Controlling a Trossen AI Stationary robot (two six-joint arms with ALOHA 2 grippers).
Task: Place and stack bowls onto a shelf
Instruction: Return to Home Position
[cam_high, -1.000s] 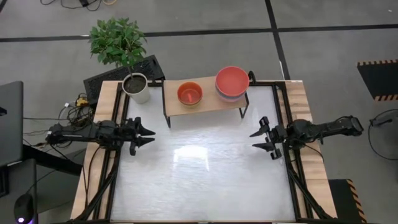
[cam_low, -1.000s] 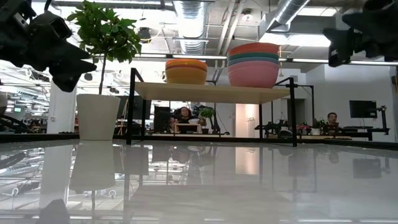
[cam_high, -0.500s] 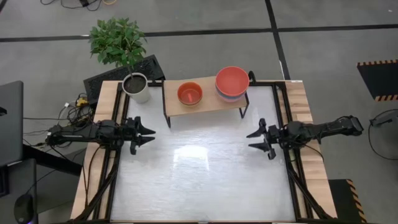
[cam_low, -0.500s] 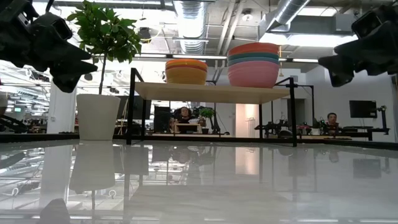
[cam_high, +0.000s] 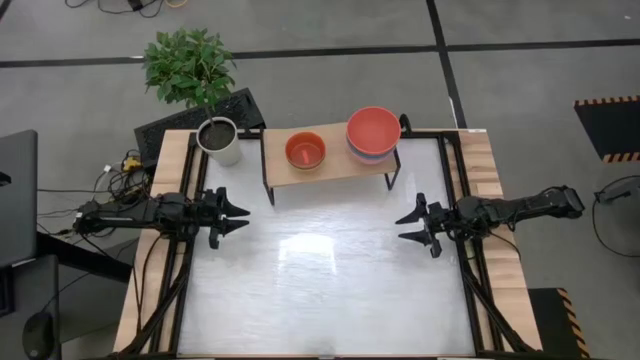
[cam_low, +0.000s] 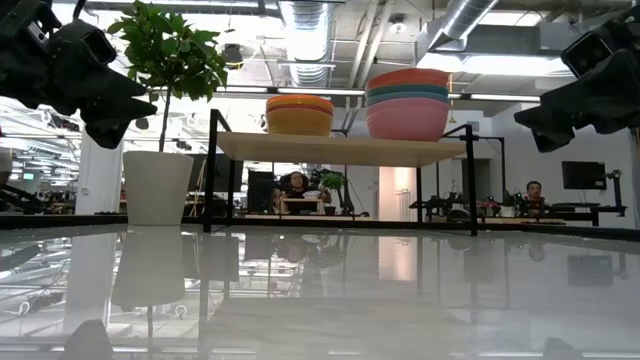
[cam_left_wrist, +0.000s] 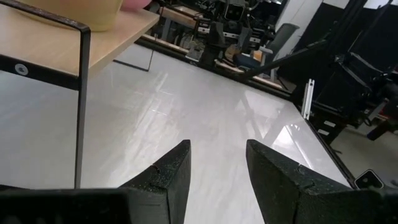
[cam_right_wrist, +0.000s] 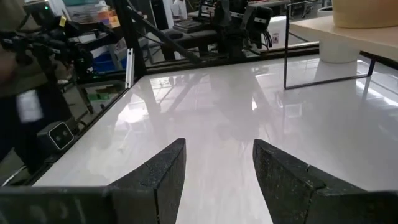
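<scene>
Both stacks are sitting on the low light-wood shelf (cam_high: 338, 165) at the far side of the white tabletop (cam_high: 330, 285). The small plastic bowls (cam_high: 305, 150), orange-red one on top, are standing on its left, and the larger plastic bowls (cam_high: 373, 130), red on top, on its right. The left gripper (cam_high: 245, 219) is hovering by the table's left edge, jaws apart and empty. The right gripper (cam_high: 399, 229) is hovering near the right edge, also spread and holding nothing.
</scene>
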